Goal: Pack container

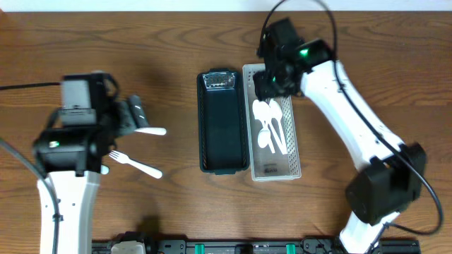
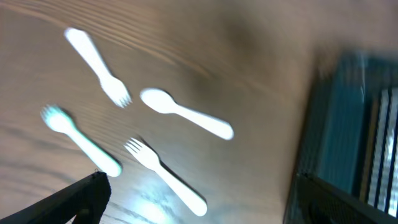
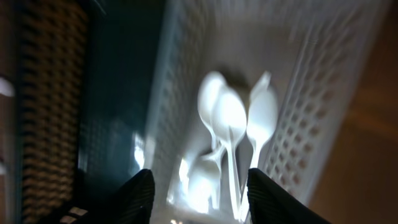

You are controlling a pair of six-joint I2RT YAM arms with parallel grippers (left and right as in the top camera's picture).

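My left claw (image 2: 199,182) hangs spread wide and empty above the wooden table (image 1: 169,42). Its two dark fingers (image 2: 79,200) just show at the lower edges of the wrist view, touching nothing. Under it, on the bare wood, lie four loose white plastic utensils: an upper fork (image 2: 99,65), a spoon (image 2: 185,114) at centre, a second fork (image 2: 79,139) to the left, and a nearer fork (image 2: 165,177) whose handle runs in between my fingers. The view is blurred, so fine detail is uncertain. To pick well, I judge I should choose one utensil only, most likely the nearer fork. I would turn my fingers across its thin handle, come down until the tips almost meet the wood, and close on the handle without nudging the spoon and fork just beside it. Further right sits the long black tray (image 1: 223,134), which looks empty apart from a clear object (image 1: 219,82) at its far end. Right beside it is the white perforated basket (image 1: 296,141), the container being packed, which holds a cluster of white spoons (image 3: 230,124). My right claw (image 3: 200,190) hovers over the far end of that basket, fingers apart and holding nothing. It is above the spoons and not touching them, so far as I can tell.
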